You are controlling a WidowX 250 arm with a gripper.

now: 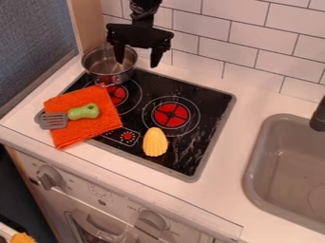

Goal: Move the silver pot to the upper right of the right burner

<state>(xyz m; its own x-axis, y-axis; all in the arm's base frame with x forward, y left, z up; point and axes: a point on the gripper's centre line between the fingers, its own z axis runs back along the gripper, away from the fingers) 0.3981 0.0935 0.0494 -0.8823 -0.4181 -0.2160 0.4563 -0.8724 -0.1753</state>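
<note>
The gripper (137,60) hangs at the top, left of centre, with its two fingers spread apart and nothing visible between them. Its left finger overlaps the silver pot (101,70) in the view; whether they touch, I cannot tell. The pot stands upright at the stove's back left corner, partly over the left burner (117,95). The right burner (171,115), with red markings and white rings, lies to the right on the black stovetop (206,99).
An orange cloth (77,135) covers the stove's front left, with a green-handled spatula (82,112) on it. Yellow corn (155,142) lies near the stove's front edge. A grey sink (252,175) is at the right, and a tiled wall (247,29) stands behind.
</note>
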